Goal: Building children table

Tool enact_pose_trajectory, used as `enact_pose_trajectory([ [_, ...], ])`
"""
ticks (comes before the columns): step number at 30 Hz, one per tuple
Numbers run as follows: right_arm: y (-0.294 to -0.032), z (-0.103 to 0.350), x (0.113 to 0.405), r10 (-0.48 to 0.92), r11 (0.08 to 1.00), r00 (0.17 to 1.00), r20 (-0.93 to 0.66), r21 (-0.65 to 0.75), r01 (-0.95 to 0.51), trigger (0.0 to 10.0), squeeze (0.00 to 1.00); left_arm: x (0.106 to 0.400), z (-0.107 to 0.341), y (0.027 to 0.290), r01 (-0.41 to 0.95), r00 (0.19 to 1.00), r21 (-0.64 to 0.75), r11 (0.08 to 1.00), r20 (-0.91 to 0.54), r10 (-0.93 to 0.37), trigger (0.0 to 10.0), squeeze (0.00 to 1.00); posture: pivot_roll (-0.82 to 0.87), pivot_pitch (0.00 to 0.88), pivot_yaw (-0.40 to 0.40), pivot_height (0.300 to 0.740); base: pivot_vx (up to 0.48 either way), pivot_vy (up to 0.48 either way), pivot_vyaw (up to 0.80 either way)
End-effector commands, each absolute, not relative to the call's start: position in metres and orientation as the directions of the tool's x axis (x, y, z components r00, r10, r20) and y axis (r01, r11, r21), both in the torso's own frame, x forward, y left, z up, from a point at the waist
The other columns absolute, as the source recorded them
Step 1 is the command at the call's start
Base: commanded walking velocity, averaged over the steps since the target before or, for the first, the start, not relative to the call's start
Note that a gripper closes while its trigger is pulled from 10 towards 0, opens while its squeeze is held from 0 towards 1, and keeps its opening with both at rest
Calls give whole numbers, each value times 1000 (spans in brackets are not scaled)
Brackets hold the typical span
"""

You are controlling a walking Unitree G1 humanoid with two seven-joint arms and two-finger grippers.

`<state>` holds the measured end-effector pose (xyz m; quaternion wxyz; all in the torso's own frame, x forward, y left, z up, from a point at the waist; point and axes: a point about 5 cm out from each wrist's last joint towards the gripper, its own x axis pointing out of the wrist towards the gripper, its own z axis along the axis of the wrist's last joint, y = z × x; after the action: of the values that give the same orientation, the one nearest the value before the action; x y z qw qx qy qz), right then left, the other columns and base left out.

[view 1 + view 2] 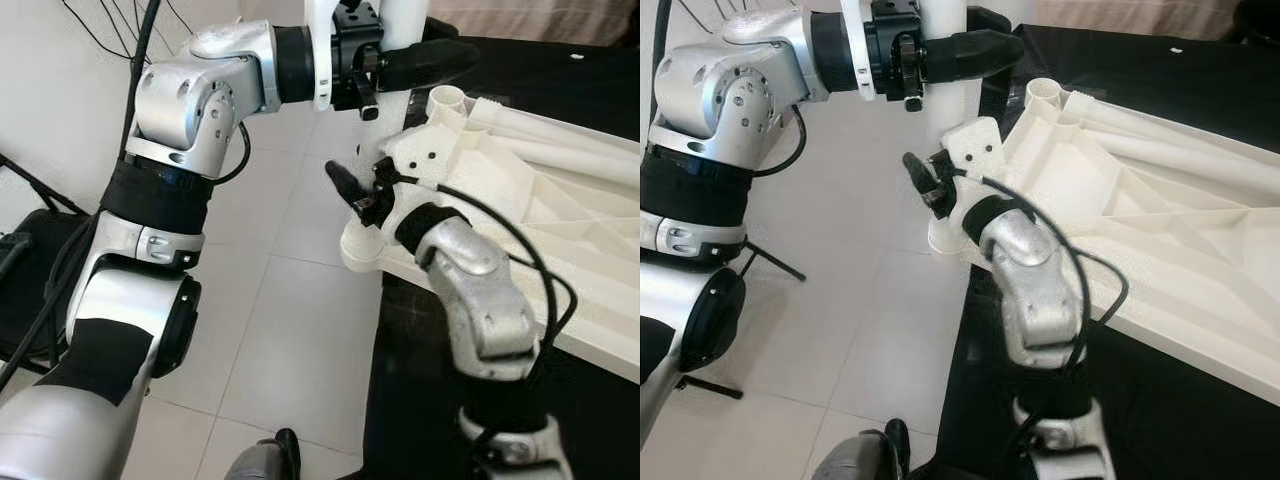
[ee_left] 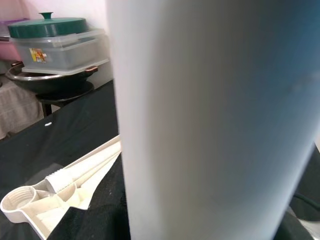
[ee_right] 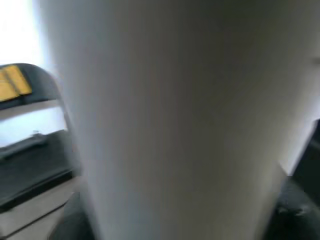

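White plastic tabletop (image 1: pixel 540 200) lies upside down on a black cloth (image 1: pixel 1200 70), ribbed underside up, one corner jutting past the cloth's edge over the tiled floor (image 1: pixel 290 300). Round socket (image 1: pixel 448 98) at the tabletop's far corner stands empty.

White tube leg (image 1: pixel 943 50) stands upright just above the tabletop's near corner. Left gripper (image 1: pixel 400 65) reaches in level from the robot's left, its black fingers (image 1: pixel 975 50) clenched around the leg. In the left wrist view the leg (image 2: pixel 210 120) is close up, with the tabletop and a socket (image 2: pixel 20 202) behind it on the cloth.

Right gripper (image 1: pixel 358 192) sits at the tabletop's near corner, by the lower socket (image 1: pixel 362 248); cannot tell whether its fingers are closed or apart. The right wrist view is blurred, pale tube up close.

Beyond the tabletop: green-lidded plastic box (image 2: pixel 57 42) on a dark pan.
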<state>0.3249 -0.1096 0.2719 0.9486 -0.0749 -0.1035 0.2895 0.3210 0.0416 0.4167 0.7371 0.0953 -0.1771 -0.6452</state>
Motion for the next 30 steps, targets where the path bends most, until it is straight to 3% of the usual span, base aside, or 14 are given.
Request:
enact_pose_trajectory([
  [1,-116,266,333,605,793,787,121,-175,-584,10000,1000,314,419,38,916,51,389,96,125,-991,0,0,123,242,33,740,0,0,0],
  [3,-120,270,338,652,754,748,121,-205,-624,10000,1000,314,419,38,916,50,389,95,125,-991,0,0,124,242,34,740,0,0,0],
  [5,-124,274,345,750,654,656,89,-247,-715,10000,1000,313,419,38,917,46,388,92,125,-991,0,0,127,242,35,740,0,0,0],
  [6,-124,277,349,792,601,607,66,-263,-755,10000,169,313,419,38,917,44,388,90,125,-991,0,0,127,242,35,740,0,0,0],
  [7,-124,278,352,817,565,575,50,-269,-780,10000,169,313,419,38,918,42,387,88,125,-991,0,0,130,243,36,740,0,0,0],
  [8,-123,280,356,838,532,544,36,-273,-801,10000,0,313,419,38,918,41,386,87,126,-991,0,0,133,245,38,740,0,0,0],
  [11,-116,284,358,891,442,453,27,-275,-854,10000,0,312,419,38,919,38,385,84,126,-991,0,0,132,246,40,740,0,0,0],
  [12,-114,284,358,906,413,422,24,-263,-872,8000,0,312,420,38,919,37,385,83,127,-991,0,0,136,248,42,740,0,0,0],
  [14,-113,284,359,917,390,398,22,-253,-885,8000,0,312,420,38,919,36,385,83,127,-991,0,0,136,248,42,740,0,0,0],
  [15,-111,285,361,925,374,378,31,-240,-896,0,0,312,420,37,920,35,384,81,127,-991,0,0,136,248,42,740,0,0,0],
  [19,-107,290,364,956,293,288,55,-230,-928,0,0,311,420,37,920,31,383,78,126,-992,0,0,142,253,45,740,0,0,0],
  [23,-109,292,369,967,253,248,52,-239,-938,0,0,312,421,36,921,30,382,77,129,-991,0,0,140,255,45,740,0,0,0],
  [30,-113,292,371,966,257,251,56,-243,-935,0,0,312,421,36,921,27,382,75,131,-991,0,0,137,256,45,740,0,0,0],
])
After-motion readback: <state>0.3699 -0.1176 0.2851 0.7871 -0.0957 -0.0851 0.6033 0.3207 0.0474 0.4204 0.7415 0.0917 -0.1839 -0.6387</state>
